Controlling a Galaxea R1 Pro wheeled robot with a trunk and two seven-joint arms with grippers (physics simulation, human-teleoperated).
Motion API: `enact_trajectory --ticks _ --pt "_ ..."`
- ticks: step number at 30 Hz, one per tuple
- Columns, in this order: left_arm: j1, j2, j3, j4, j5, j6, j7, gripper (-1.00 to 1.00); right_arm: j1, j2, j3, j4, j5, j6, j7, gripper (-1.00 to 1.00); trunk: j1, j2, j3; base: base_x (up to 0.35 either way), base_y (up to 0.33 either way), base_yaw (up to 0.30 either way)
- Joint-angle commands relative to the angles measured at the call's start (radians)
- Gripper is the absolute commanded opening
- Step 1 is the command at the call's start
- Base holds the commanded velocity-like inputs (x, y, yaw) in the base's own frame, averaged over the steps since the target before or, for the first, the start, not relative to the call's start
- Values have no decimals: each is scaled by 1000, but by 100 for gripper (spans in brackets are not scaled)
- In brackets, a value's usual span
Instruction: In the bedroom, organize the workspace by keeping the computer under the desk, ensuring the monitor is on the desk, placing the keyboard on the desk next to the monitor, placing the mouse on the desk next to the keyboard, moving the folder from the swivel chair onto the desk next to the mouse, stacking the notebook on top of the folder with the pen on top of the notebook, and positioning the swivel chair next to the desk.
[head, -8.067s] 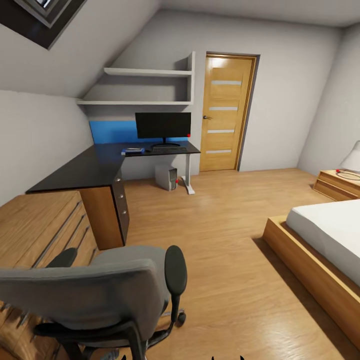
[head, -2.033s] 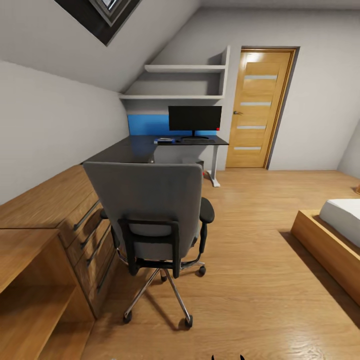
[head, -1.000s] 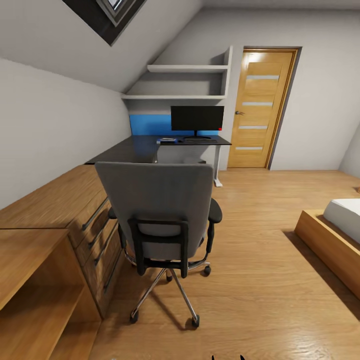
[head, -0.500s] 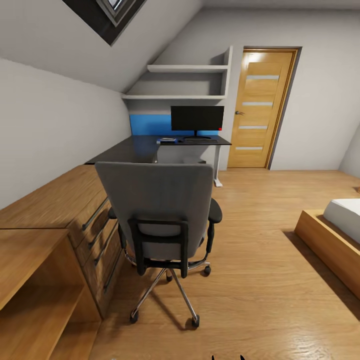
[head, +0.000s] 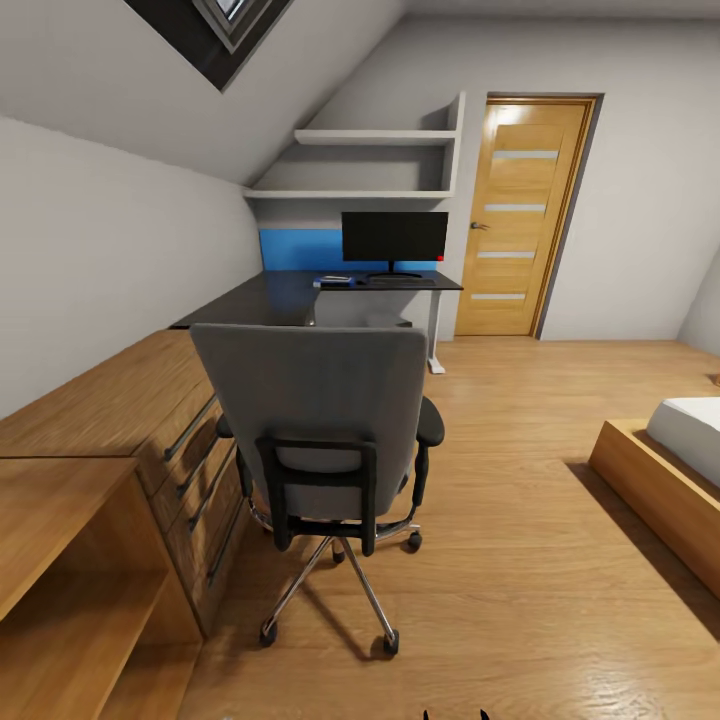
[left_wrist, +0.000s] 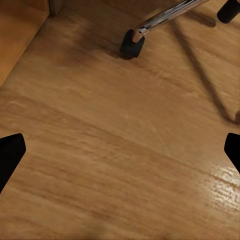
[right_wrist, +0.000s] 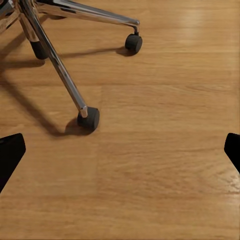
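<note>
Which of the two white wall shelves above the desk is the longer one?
The lower shelf: it runs further out under the sloped ceiling than the upper shelf, which stops short. Both sit above the monitor.

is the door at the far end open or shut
Shut: the oak door sits flush inside its frame, with no gap showing beside it and its handle toward the monitor.

The right gripper (right_wrist: 120, 155) hangs over bare wood floor (right_wrist: 165, 165), its two black fingertips (right_wrist: 10, 152) wide apart at opposite edges with nothing between them. Ahead of it stands the chair (right_wrist: 60, 70) base: chrome legs spreading out from the hub. One leg ends in a black castor (right_wrist: 89, 119) close by, another in a castor (right_wrist: 133, 43) further off, both resting on the floor and casting shadows.
</note>
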Motion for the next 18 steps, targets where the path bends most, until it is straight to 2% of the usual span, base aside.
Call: enact_trajectory --ticks 1,6,10,15,18 --pt "-1 1 -8 0 10 -4 4 100 -1 0 9 0 -7 -3 -5 100 0 0 -1 0 0 0" --pt "-1 -2 -9 -7 5 -1 4 100 -2 4 11 -9 -5 2 -4 100 0 0 -1 0 0 0" --pt "-1 -7 -10 -18 -15 1 8 100 -4 7 11 -37 -7 23 -5 100 0 0 -1 0 0 0" --pt "-1 -16 -10 -62 -56 6 14 100 -8 8 11 -123 -6 91 -7 100 0 0 -1 0 0 0" --pt "-1 -19 -10 -103 -80 12 23 100 -10 9 11 -191 -5 161 -10 100 0 0 -1 0 0 0"
